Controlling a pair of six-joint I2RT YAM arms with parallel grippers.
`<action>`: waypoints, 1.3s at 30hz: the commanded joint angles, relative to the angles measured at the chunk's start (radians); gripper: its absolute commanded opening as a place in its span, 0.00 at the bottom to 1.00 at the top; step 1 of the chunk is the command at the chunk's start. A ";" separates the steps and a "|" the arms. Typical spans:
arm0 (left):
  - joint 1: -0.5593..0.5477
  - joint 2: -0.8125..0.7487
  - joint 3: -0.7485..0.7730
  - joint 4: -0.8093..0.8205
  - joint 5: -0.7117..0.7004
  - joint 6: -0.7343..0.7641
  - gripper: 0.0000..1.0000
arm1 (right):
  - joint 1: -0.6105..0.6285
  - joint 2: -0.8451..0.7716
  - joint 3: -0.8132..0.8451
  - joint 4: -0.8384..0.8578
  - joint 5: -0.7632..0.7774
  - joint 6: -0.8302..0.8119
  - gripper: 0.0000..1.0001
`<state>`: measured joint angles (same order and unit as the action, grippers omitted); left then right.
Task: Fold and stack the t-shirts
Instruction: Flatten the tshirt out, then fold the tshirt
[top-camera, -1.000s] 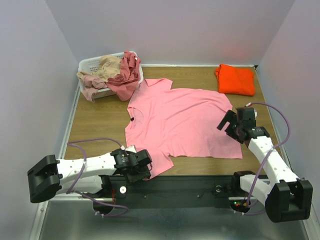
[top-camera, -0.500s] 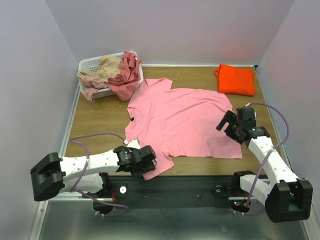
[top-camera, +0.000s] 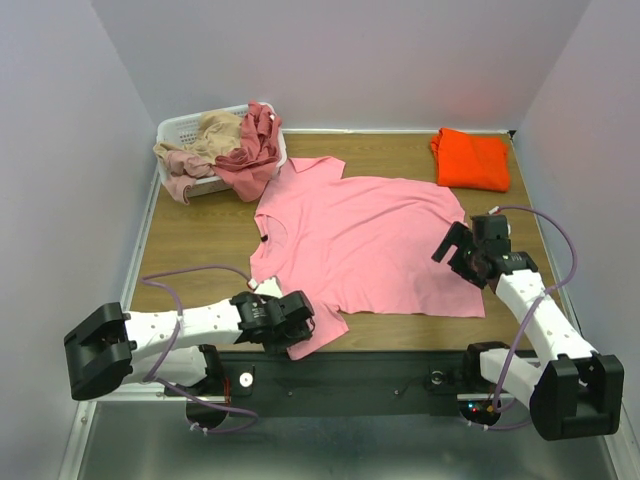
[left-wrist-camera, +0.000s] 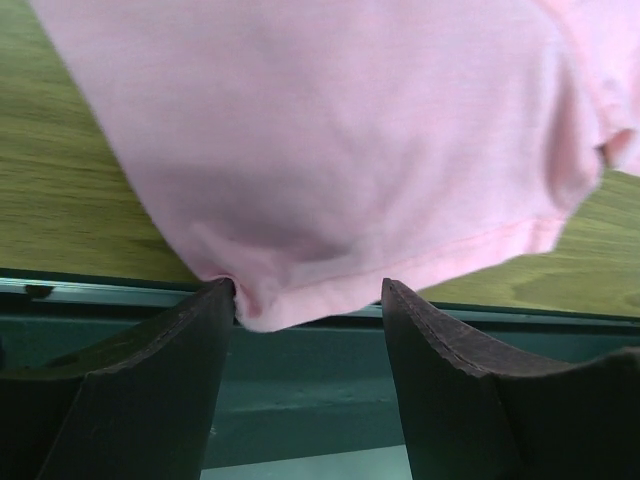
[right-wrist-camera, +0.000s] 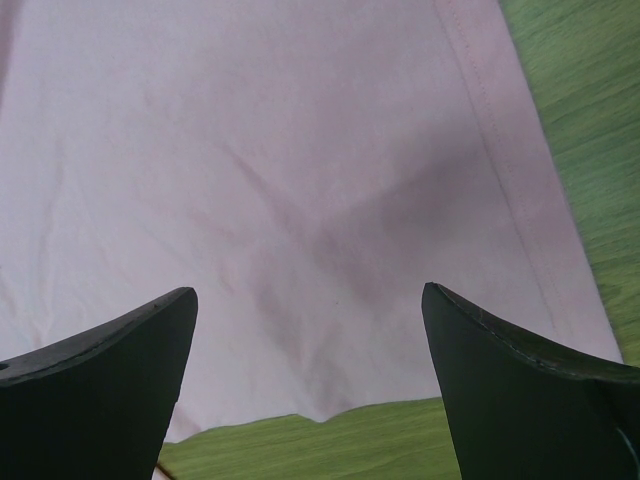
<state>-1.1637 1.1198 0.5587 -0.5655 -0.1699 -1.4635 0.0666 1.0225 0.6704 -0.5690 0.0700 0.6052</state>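
Note:
A bright pink t-shirt (top-camera: 365, 240) lies spread flat on the wooden table, neck to the left. My left gripper (top-camera: 296, 331) is open at its near sleeve by the table's front edge; in the left wrist view the sleeve hem (left-wrist-camera: 300, 290) sits between the fingers (left-wrist-camera: 150, 380), touching the left one. My right gripper (top-camera: 462, 250) is open, hovering over the shirt's right hem; the pink cloth (right-wrist-camera: 300, 200) fills the right wrist view. A folded orange t-shirt (top-camera: 470, 158) lies at the back right. Dusty rose and tan shirts (top-camera: 225, 150) are heaped in the basket.
A white plastic laundry basket (top-camera: 178, 128) stands at the back left with cloth spilling over its rim. The table's front metal edge (left-wrist-camera: 320, 400) runs just under the left gripper. Walls close in on both sides.
My left gripper has slid right along the front edge toward the pink shirt's near sleeve. The right gripper has barely moved.

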 joint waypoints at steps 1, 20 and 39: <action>-0.001 0.001 -0.049 -0.004 0.018 -0.018 0.71 | -0.004 -0.019 -0.005 0.006 -0.003 -0.009 1.00; -0.001 -0.023 -0.074 0.059 0.013 0.015 0.00 | -0.004 -0.073 -0.051 -0.166 0.089 0.220 1.00; 0.002 -0.229 -0.146 0.084 -0.074 -0.001 0.00 | -0.004 -0.068 -0.107 -0.289 0.352 0.556 0.96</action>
<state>-1.1633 0.8852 0.4442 -0.4965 -0.2081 -1.4578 0.0662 0.9436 0.5987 -0.8631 0.3515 1.0725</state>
